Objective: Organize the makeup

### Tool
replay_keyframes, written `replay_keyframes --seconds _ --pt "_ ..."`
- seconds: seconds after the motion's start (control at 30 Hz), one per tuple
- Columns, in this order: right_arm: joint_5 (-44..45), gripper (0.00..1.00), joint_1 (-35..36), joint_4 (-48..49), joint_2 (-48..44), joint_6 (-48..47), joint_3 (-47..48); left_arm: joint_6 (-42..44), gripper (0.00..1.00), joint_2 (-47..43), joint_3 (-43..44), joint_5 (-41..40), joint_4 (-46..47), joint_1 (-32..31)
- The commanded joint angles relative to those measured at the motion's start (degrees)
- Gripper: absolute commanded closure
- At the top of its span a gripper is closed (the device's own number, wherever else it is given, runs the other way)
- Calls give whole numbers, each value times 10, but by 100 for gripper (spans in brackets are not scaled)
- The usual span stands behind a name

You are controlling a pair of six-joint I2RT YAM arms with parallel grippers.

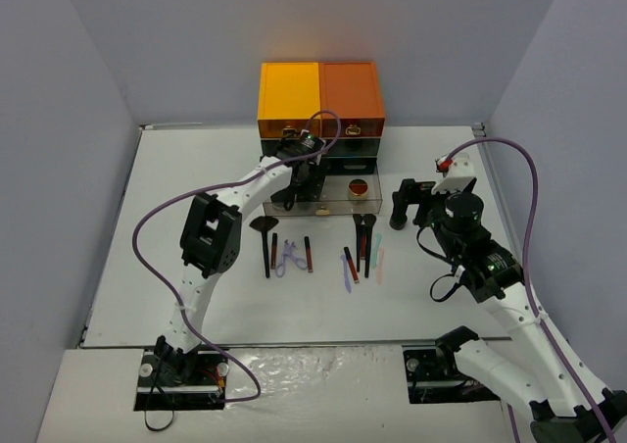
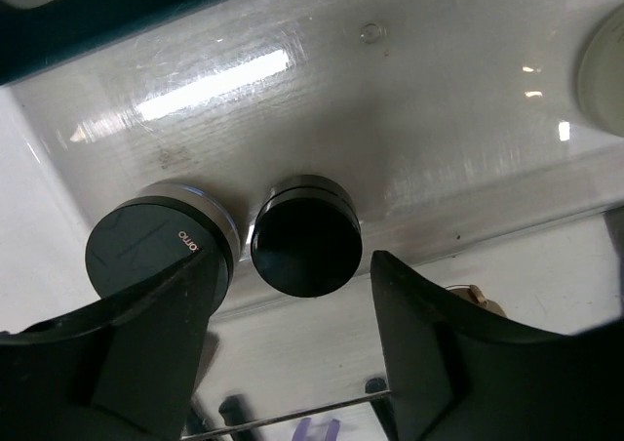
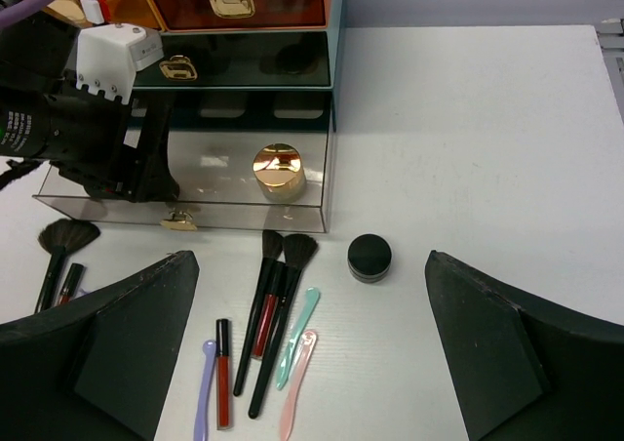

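LEFT end effector [image 2: 291,263]: fingers apart, astride small black round jar [image 2: 306,235] beside second black jar [image 2: 156,246], left end of clear plastic drawer [image 2: 439,148]; judged release | RIGHT end effector [image 3: 309,261]: wide apart above lone black round jar [image 3: 370,257] on white surface [image 3: 487,148], right of drawer; judged next pick

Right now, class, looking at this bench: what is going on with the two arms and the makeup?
The left gripper hangs open over a black round jar that stands beside a second black jar in the pulled-out clear plastic drawer, which also holds a gold-lidded jar. The right gripper hovers open above another black round jar on the white table. Brushes and lip gloss tubes lie loose on the table in front.
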Motion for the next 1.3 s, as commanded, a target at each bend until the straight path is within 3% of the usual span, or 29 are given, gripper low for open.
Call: replay_keyframes --seconds 0.0,0.2,0.47,0.63,0.9,1.27 --pt "28 0 -3 31 27 35 4 8 24 -43 17 -2 -1 2" --pt "67 0 -4 9 82 85 15 -4 11 -90 10 7 -2 -1" --pt "63 0 -38 -5 187 142 21 8 3 -263 -49 -17 -14 0" --pt "28 2 -64 -2 282 159 35 19 3 -375 -173 -63 -9 28" --pt "20 9 -80 41 392 176 47 28 3 -531 -373 -91 16 128" --pt "-8 22 -108 129 467 150 22 43 3 -638 -518 -171 77 146"
